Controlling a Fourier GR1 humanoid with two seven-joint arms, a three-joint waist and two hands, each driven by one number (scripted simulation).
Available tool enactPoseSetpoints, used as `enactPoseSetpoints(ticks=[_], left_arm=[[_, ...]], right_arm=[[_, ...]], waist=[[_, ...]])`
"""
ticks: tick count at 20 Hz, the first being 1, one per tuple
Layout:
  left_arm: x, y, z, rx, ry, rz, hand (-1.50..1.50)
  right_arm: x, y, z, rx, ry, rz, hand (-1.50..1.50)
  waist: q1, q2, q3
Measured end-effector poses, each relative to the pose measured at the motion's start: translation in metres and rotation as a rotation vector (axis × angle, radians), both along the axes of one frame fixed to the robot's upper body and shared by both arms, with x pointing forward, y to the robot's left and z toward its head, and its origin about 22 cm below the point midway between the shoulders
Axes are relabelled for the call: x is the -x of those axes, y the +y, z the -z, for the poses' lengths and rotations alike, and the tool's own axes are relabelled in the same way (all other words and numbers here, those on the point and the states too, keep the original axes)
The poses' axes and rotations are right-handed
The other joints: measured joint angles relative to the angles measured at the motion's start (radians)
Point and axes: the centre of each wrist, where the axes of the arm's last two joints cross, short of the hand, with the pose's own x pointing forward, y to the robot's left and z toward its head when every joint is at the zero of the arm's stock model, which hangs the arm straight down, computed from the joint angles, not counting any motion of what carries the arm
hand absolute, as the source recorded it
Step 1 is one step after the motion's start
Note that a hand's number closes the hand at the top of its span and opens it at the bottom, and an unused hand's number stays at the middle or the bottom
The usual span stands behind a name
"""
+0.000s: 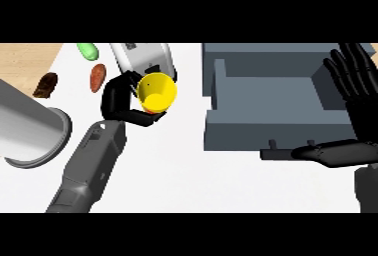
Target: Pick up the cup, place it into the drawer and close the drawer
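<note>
My left hand (125,97) has its fingers wrapped round the yellow cup (156,93), lifted clear; the open drawer (277,132) waits right of them. Placing and closing remain. Right hand (354,85) rests, fingers spread.

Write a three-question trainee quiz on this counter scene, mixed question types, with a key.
1. True or false: the yellow cup already sits inside the drawer.
2. Which hand curls round the cup?
A. left hand
B. right hand
C. neither
3. Fill in: the right hand shows open, fingers up, at the drawer's ____ side in the head view.

Key
1. False: the cup is held left of the drawer, which stands open and holds nothing.
2. A
3. right
</note>
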Motion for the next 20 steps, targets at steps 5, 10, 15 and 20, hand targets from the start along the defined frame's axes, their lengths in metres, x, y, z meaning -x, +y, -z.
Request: enactPoseSetpoints(ticks=[5, 10, 15, 20], left_arm=[[-0.023, -0.042, -0.062, -0.029, -0.028, 0.078, 1.50], [-0.036, -0.081, -0.127, -0.074, -0.030, 0.098, 1.50], [-0.040, -0.125, -0.176, -0.124, -0.006, 0.079, 1.50], [-0.046, -0.154, -0.197, -0.187, 0.094, 0.054, 1.50]], right_arm=[[0.002, 0.001, 0.003, -0.006, -0.005, 0.012, -1.50], [0.002, 0.000, 0.005, -0.012, -0.009, 0.012, -1.50], [-0.002, 0.003, 0.006, -0.012, -0.024, 0.009, -1.50], [-0.008, 0.001, 0.001, -0.012, -0.031, -0.008, -1.50]], waist=[[0.001, -0.002, 0.000], [-0.007, 0.001, 0.000], [-0.024, 0.006, 0.000], [-0.043, 0.012, 0.000]])
